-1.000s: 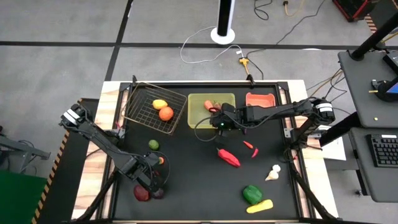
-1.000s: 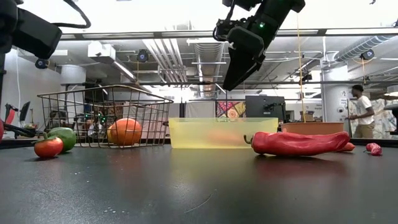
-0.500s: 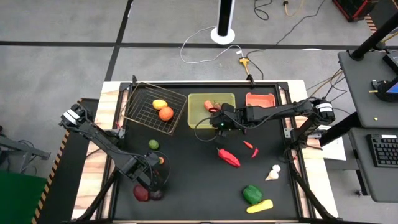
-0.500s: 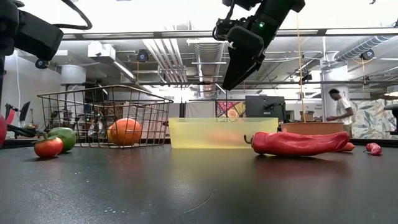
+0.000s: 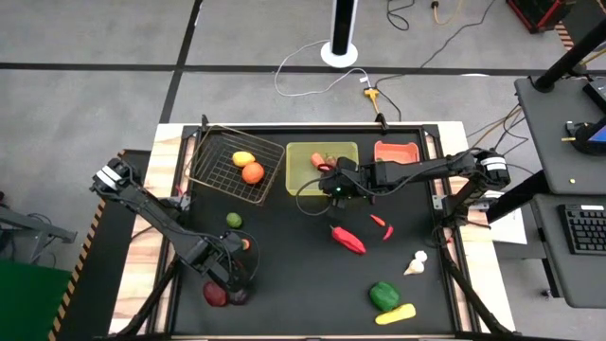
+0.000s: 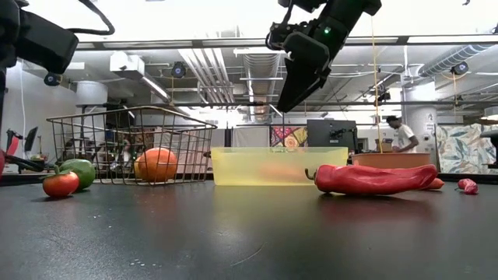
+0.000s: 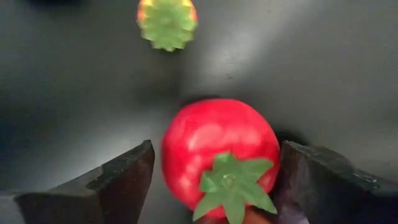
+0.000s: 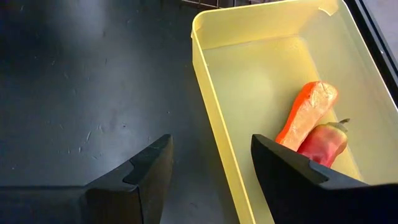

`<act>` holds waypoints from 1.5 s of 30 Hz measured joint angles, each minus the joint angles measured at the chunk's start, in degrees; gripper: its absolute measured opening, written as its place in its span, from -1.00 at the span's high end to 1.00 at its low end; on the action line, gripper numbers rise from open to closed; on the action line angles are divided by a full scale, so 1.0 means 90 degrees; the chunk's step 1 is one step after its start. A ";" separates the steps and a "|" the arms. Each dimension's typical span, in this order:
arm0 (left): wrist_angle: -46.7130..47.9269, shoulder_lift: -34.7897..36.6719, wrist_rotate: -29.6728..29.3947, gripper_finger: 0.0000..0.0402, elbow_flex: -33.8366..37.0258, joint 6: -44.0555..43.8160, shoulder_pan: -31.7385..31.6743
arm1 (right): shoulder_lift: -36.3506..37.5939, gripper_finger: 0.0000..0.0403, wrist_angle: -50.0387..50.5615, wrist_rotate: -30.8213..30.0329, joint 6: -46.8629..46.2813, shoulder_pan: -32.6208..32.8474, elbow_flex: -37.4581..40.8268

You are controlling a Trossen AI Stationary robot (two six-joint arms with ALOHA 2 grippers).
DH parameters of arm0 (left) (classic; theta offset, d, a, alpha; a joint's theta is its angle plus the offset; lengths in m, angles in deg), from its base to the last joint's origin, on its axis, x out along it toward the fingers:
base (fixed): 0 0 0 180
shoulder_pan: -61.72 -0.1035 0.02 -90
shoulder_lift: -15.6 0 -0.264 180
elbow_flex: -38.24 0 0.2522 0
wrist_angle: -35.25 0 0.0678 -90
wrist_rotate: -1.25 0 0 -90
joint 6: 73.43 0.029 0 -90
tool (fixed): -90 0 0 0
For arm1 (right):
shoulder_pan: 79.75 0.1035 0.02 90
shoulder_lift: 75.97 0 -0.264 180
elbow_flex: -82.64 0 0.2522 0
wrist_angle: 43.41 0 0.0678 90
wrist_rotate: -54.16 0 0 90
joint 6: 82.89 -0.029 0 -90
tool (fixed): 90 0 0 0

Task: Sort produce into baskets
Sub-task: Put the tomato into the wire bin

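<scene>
Two arms on the desk (image 5: 303, 284), but only the left one sits on a piece of produce. Left gripper (image 7: 211, 171) is low at the near-left corner, fingers spread wide and straddling a red tomato (image 7: 219, 152); the tomato sits between them, green calyx facing the wrist camera. One finger looks touching or nearly so, the other stands a little off. Not clamped, as far as I can tell. The tomato is round, so no long axis to line up with.

A smaller tomato (image 7: 166, 20) lies beyond it, apart.

From the high view, the wire basket (image 5: 237, 163) holding two orange-yellow fruits lies well away toward the far side, so any carry runs that way.

Right gripper (image 8: 208, 168) hovers half-open and empty at the near rim of the yellow tray (image 8: 205, 93); a carrot (image 8: 308, 112) and a red pepper (image 8: 323, 142) lie inside.
</scene>
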 joint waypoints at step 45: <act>0.0584 0.0224 0.0338 -0.77 -0.0265 -0.0666 0.0004 | -0.0002 -0.05 -0.0061 0.0000 0.0000 -0.0001 0.0000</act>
